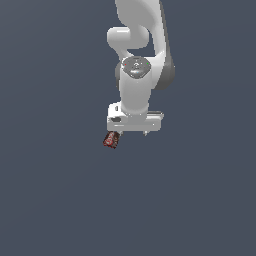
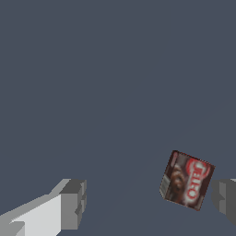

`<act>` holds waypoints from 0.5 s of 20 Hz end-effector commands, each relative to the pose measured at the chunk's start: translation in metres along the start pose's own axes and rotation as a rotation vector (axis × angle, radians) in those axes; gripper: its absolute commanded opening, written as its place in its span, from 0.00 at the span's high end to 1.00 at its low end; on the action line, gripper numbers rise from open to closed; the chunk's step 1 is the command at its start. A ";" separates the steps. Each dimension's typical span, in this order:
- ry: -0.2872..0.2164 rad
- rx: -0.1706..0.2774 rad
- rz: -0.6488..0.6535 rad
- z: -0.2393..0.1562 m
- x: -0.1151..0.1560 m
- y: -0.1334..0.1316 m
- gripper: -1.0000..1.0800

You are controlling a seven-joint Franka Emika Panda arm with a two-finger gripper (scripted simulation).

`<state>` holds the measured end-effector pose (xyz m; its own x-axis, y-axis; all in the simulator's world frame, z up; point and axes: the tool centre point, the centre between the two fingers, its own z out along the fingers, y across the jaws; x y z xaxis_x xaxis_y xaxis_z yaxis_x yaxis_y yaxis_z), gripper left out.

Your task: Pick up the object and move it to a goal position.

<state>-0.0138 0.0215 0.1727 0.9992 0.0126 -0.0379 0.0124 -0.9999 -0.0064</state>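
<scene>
We kept the gripper (image 2: 147, 200) wide open, holding nothing, because the box (image 2: 186, 180) was not yet centred: it lay on the surface (image 2: 115, 69) between the fingers (image 2: 71, 205), just beside one and well apart from the other.

The box (image 2: 186, 180) is rendered as printed glossy cardboard; the arm (image 1: 136, 75) is shown in smooth white plastic, the fingers (image 2: 73, 204) in matt grey.
</scene>
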 end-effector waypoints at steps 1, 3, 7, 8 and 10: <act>0.000 0.000 0.000 0.000 0.000 0.000 0.04; 0.002 0.001 0.000 -0.001 0.000 0.001 0.04; 0.016 0.005 0.001 -0.008 0.002 0.011 0.04; 0.020 0.006 0.001 -0.009 0.003 0.014 0.04; 0.025 0.007 0.001 -0.012 0.003 0.017 0.04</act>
<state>-0.0104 0.0074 0.1823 0.9998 0.0114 -0.0176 0.0112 -0.9999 -0.0122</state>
